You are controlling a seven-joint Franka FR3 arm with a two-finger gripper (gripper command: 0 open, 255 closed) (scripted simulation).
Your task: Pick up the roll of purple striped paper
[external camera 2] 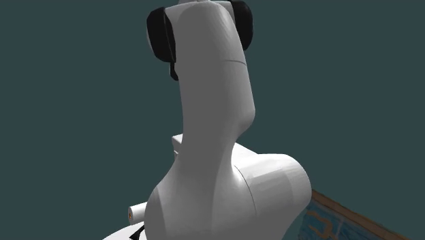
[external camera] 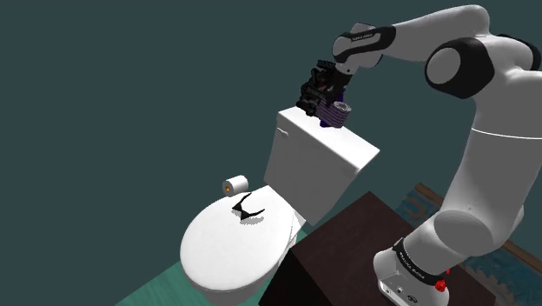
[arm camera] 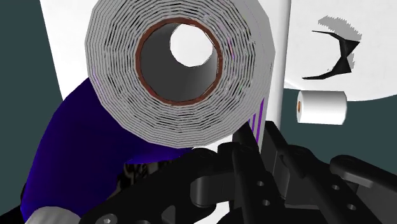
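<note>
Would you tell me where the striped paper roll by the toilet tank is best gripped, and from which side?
Take the striped roll across its curved outer wall, coming along its axis from the end with the brown-rimmed core. The wrist view faces that round end nearly squarely, so the wall offers two opposite sides to press; I would judge the hollow end too soft.

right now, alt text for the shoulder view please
A white arm reaches from the lower right, its black pincer at a purple striped roll by the top of a white toilet tank. Below are the closed lid, a small roll and the dark stand.
</note>
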